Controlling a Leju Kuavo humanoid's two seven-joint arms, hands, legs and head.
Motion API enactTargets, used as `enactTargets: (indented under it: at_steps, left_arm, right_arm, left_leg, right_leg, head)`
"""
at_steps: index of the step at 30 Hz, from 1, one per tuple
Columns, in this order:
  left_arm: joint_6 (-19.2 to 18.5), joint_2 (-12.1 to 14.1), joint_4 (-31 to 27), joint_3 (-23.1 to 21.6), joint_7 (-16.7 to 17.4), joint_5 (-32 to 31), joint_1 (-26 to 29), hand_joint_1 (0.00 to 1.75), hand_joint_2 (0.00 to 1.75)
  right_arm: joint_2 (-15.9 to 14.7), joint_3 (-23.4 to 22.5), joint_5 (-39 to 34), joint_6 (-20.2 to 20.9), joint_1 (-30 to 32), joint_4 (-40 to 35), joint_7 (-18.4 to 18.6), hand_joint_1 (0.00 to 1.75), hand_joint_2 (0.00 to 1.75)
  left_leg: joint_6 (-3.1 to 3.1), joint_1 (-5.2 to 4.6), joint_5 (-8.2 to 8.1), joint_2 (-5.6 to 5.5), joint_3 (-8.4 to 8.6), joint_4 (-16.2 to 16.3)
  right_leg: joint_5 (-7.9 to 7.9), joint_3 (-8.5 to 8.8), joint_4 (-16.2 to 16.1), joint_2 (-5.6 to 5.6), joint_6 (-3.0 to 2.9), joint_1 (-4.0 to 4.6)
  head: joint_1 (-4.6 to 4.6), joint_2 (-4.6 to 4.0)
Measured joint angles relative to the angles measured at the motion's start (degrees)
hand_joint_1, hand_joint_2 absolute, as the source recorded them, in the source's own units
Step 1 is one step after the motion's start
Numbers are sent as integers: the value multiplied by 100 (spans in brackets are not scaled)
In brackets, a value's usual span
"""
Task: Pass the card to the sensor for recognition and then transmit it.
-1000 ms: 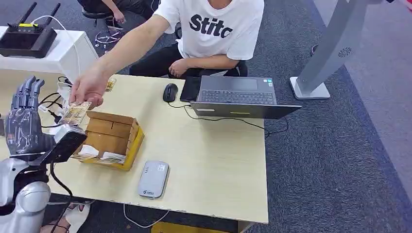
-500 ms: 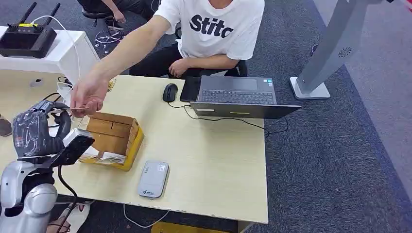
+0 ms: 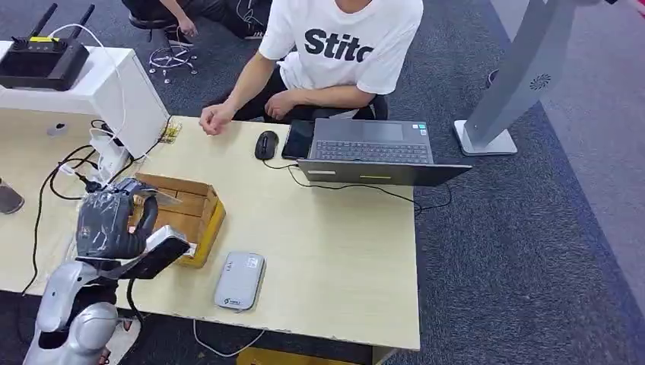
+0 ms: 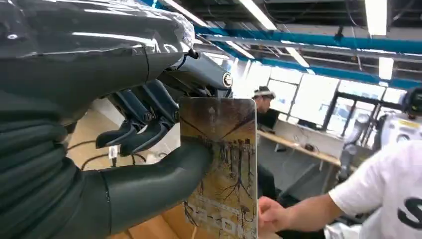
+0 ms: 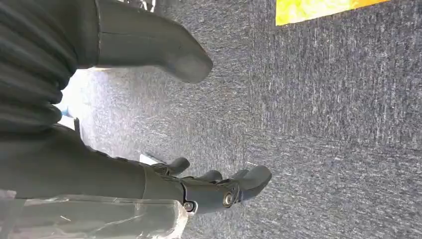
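My left hand [image 3: 114, 220] hovers over the table's left side, just in front of the wooden box [image 3: 186, 217]. It pinches a picture card [image 4: 219, 169] between thumb and fingers; in the head view the card [image 3: 156, 195] shows as a thin edge over the box. The grey card sensor [image 3: 239, 280] lies flat near the table's front edge, to the right of my left hand. My right hand [image 5: 219, 191] hangs beside my body over grey carpet, fingers apart and holding nothing.
A person in a white shirt sits across the table, one hand [image 3: 217, 118] resting on its far edge. A laptop [image 3: 373, 148], a mouse [image 3: 265, 144] and trailing cables [image 3: 76, 167] lie on the table. A grey stand [image 3: 525, 76] rises at the right.
The person handed the card to my left hand and drew the arm back to the far edge. My left hand closed on the card and moved right, toward the box.
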Motion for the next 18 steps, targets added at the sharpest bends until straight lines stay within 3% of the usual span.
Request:
enactTargets:
  at_steps: [9, 18]
  left_arm:
    - [-164, 0, 2, -525, -26, -50, 255, 175, 175]
    - [-173, 2, 193, -689, 43, -94, 455, 175, 175]
  right_arm:
    - [2, 35, -46, 2, 1, 0, -22, 0, 175]
    - [2, 59, -92, 22, 0, 0, -17, 0, 175]
  left_leg:
    - [0, 0, 0, 0, 0, 0]
    - [0, 0, -1, 0, -2, -1]
  right_leg:
    - [0, 0, 0, 0, 0, 0]
    - [0, 0, 0, 0, 0, 0]
  head:
    - [0, 0]
    - [0, 0]
